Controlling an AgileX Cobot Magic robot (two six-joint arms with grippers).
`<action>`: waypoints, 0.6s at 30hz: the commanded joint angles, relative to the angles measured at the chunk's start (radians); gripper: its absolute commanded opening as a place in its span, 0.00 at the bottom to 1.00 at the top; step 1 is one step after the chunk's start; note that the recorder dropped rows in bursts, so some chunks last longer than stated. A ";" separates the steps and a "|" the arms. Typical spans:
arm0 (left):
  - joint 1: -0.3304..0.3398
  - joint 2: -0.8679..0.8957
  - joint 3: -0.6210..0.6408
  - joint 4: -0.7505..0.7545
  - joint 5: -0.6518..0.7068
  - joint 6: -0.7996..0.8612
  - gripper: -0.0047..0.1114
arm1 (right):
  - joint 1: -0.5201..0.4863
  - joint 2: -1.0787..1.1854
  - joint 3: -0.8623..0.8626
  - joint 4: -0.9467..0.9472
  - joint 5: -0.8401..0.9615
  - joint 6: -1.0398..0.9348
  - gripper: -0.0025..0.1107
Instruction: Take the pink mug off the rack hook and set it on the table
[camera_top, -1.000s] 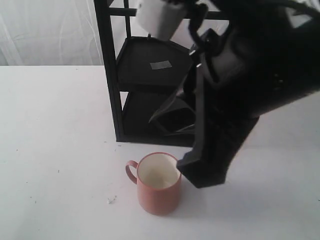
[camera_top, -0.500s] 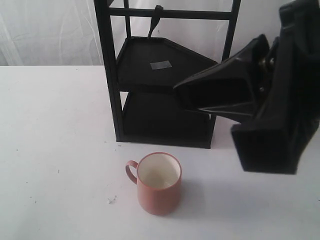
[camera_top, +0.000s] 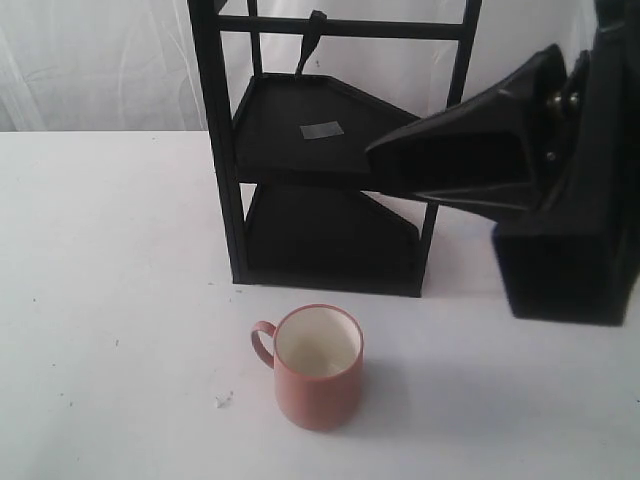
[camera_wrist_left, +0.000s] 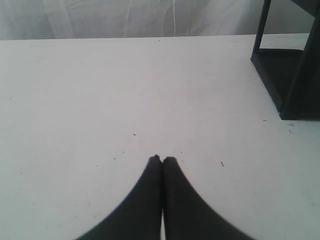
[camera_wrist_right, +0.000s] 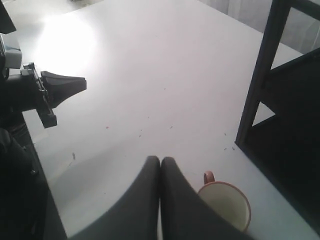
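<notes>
The pink mug (camera_top: 318, 368) stands upright on the white table (camera_top: 120, 250) in front of the black rack (camera_top: 215, 150), handle to the left, with nothing holding it. The rack hook (camera_top: 313, 32) hangs bare from the top crossbar. My right gripper (camera_top: 372, 160) is shut and empty, raised to the right of the mug, its tips in front of the rack's shelves. In the right wrist view the mug shows at the lower right, beside the gripper's tips. My left gripper (camera_wrist_left: 162, 159) is shut and empty over bare table, out of the exterior view.
The rack's bottom shelf and corner post (camera_wrist_left: 292, 82) lie off to one side of the left gripper. In the right wrist view the left arm (camera_wrist_right: 47, 90) shows across the table, and a rack post (camera_wrist_right: 260, 85) stands close to the mug.
My right arm has lifted and pulled back to the right, away from the mug. The mug has stayed in place on the table. The hook has come into view.
</notes>
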 joint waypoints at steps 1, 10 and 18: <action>-0.002 -0.005 0.005 -0.009 -0.004 -0.002 0.04 | 0.000 -0.031 0.011 -0.012 -0.039 0.065 0.02; -0.002 -0.005 0.005 -0.009 -0.004 -0.002 0.04 | -0.037 -0.212 0.348 -0.139 -0.373 0.152 0.02; -0.002 -0.005 0.005 -0.009 -0.004 -0.002 0.04 | -0.193 -0.437 0.660 -0.222 -0.408 0.360 0.02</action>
